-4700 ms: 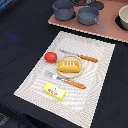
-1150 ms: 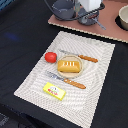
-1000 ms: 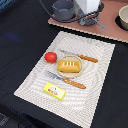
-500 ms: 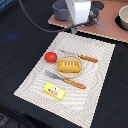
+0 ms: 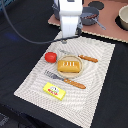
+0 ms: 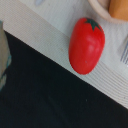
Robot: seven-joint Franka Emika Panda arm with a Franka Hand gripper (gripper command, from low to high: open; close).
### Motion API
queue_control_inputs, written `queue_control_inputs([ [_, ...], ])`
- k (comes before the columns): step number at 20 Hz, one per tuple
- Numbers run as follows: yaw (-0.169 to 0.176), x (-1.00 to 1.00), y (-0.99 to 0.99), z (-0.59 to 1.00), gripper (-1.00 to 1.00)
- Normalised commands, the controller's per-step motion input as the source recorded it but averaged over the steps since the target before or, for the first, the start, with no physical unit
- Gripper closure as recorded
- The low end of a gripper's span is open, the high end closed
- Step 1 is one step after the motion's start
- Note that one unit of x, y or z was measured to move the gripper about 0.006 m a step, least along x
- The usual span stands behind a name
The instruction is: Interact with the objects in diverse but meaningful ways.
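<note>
A red round tomato (image 5: 50, 56) lies on the striped placemat (image 5: 95, 90), toward the exterior view's left, and shows in the wrist view. Beside it an orange ridged bread block (image 5: 69, 65) rests on a small plate. A yellow labelled bar (image 5: 55, 90) lies near the mat's front edge. A brown-handled fork and knife lie by the bread, one behind (image 5: 88, 59) and one in front (image 5: 75, 83). The grey long-handled pot (image 5: 90, 15) stands at the back. My gripper (image 5: 70, 39) hangs above the mat's far edge, behind the tomato and apart from it. Its fingers are too blurred to read.
The pot sits on a pink board (image 5: 107, 30) at the back, which also carries a pale bowl (image 5: 123, 17) at the exterior view's right. Dark tabletop surrounds the mat. A black cable (image 5: 20, 35) runs across the left side.
My arm has come forward from over the pot area at the back to above the mat's far edge. None of the objects on the mat has moved.
</note>
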Motion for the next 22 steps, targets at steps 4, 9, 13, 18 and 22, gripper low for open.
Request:
queue_control_inputs([
  [4, -0.099, -0.68, -0.38, -0.43, -1.00],
  [9, -0.105, -0.65, -0.13, -0.32, -1.00],
  [13, -0.110, -0.59, 0.00, -0.24, -1.00],
  [18, -0.085, -0.43, 0.01, -0.21, -1.00],
  [22, -0.018, -0.01, 0.03, -0.08, -1.00],
])
